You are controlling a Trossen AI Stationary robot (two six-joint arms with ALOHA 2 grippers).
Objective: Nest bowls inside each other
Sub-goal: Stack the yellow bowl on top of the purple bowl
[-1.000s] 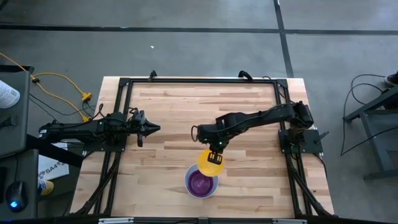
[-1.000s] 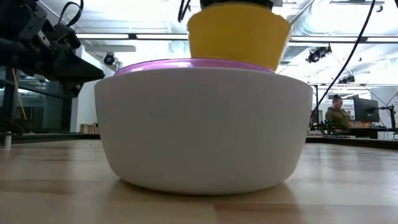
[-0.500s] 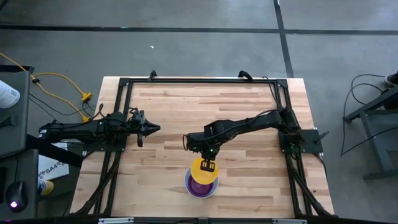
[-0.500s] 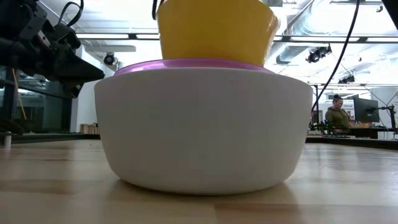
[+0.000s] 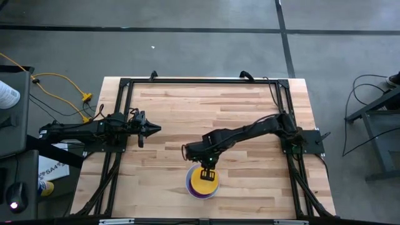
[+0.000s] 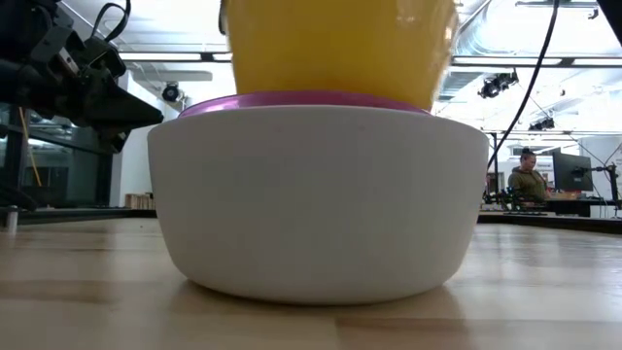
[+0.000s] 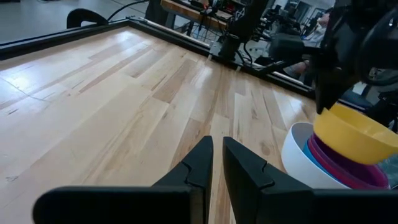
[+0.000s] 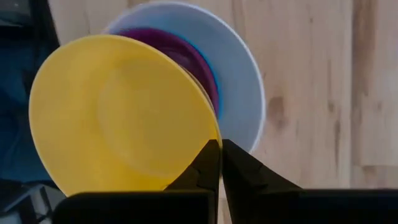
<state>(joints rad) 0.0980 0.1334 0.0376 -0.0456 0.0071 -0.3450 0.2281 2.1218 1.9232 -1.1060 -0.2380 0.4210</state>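
Since a second ago your right arm has swung the yellow bowl (image 5: 204, 175) from beside the stack to directly over it. Largest first: the table (image 5: 181, 106) carries the white bowl (image 6: 318, 199) near its front edge, with the blue bowl (image 7: 309, 153) and purple bowl (image 8: 186, 52) nested inside. The yellow bowl hangs tilted just above them, its rim clamped in your right gripper (image 8: 220, 154). Your left gripper (image 5: 154, 129) waits at the table's left, fingers close together, holding nothing.
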